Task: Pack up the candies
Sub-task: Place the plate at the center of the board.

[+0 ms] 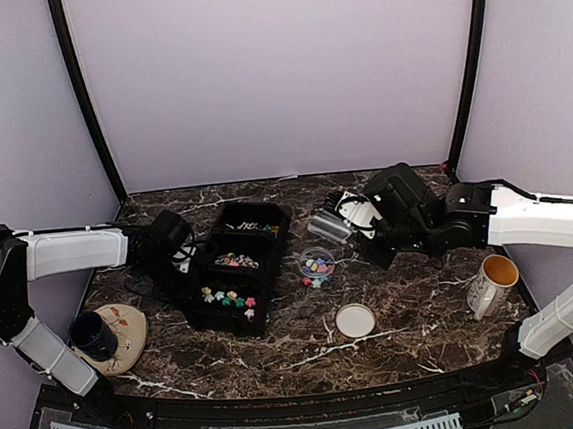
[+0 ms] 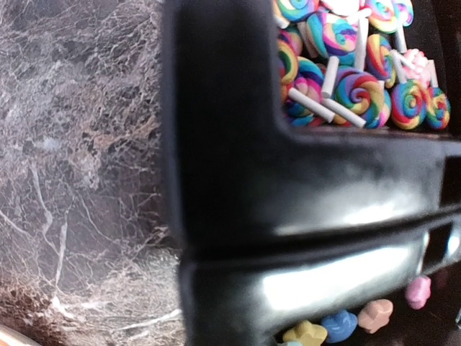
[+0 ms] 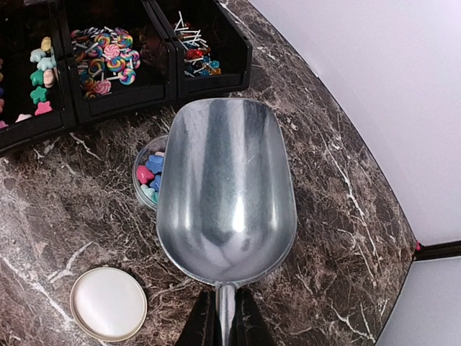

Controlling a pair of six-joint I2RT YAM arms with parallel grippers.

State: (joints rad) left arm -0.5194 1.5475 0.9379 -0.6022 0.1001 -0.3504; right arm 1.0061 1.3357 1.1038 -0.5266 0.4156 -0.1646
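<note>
Seeing a dark, white-veined marble table (image 1: 415, 304) filling the lower half of the top view. Finding a black plastic three-bin tray (image 1: 221, 324) lying left of centre, running from upper right down to lower left.

Spotting the left gripper (image 1: 173, 234) closed tight at the tray's left side; not managing to tell whether anything is pinched.

Watching the right gripper (image 3: 225, 317) at the bottom of the right wrist view, clamping narrowly on the thin handle of a silver metal scoop (image 3: 225, 194). Noting its long axis running straight up that frame, mouth pointing toward the tray, bowl showing bare metal.

Picking out a beige plate (image 1: 126, 334) at lower left, a white mug (image 1: 493, 285) at lower right, a round white lid (image 1: 355, 320) at lower centre and a small clear jar (image 1: 317, 266) just right of the tray.

Finding the candies (image 3: 37, 76) sitting in the bins and the jar:
- pastel star-shaped pieces (image 1: 229, 300) in the lower-left bin and the jar, showing no long axis;
- rainbow swirl lollipops (image 2: 356, 90) in the middle bin, white sticks pointing every which way.
</note>
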